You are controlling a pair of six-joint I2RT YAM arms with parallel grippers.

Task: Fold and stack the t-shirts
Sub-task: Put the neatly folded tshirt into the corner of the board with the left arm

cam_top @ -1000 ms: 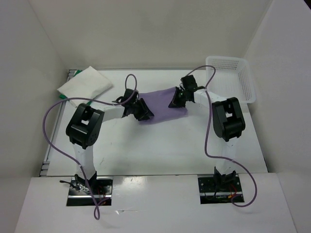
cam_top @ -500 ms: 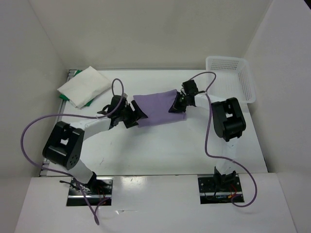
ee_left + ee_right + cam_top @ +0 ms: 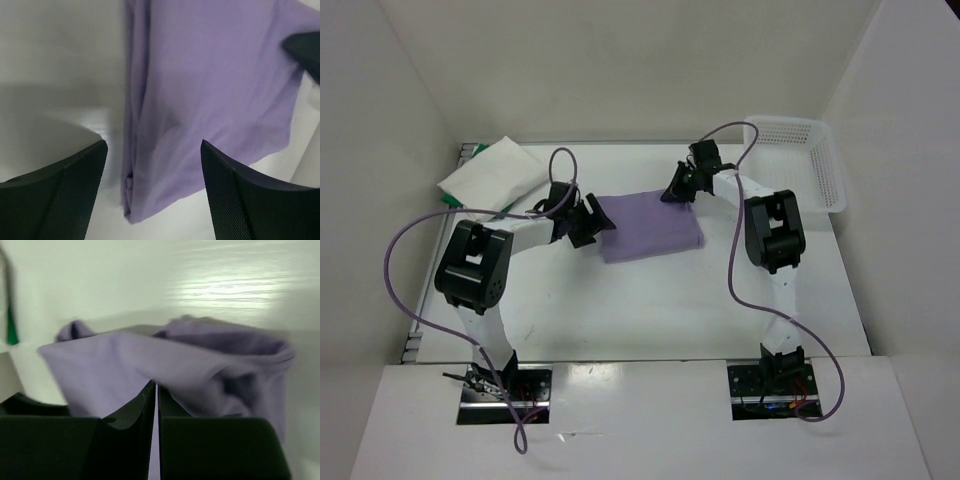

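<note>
The lavender t-shirt [image 3: 650,226] lies folded as a rough rectangle in the middle of the table. My left gripper [image 3: 592,222] sits at its left edge, open, both fingers wide apart over the cloth's folded corner [image 3: 150,165] with nothing between them. My right gripper [image 3: 680,186] is at the shirt's far right corner. Its jaws stand a hair apart, and lavender cloth [image 3: 110,365] tents up to their tips [image 3: 156,385]. The white t-shirt [image 3: 495,175] lies folded at the far left on top of the green t-shirt [image 3: 448,200], of which only an edge shows.
A white lattice basket [image 3: 800,160] stands at the far right corner. White walls close in the table on the left, back and right. Purple cables loop from both arms over the table's near half.
My left gripper has opened and let go of the shirt's left edge. My right gripper moved toward the far side, and the shirt now lies flatter.
</note>
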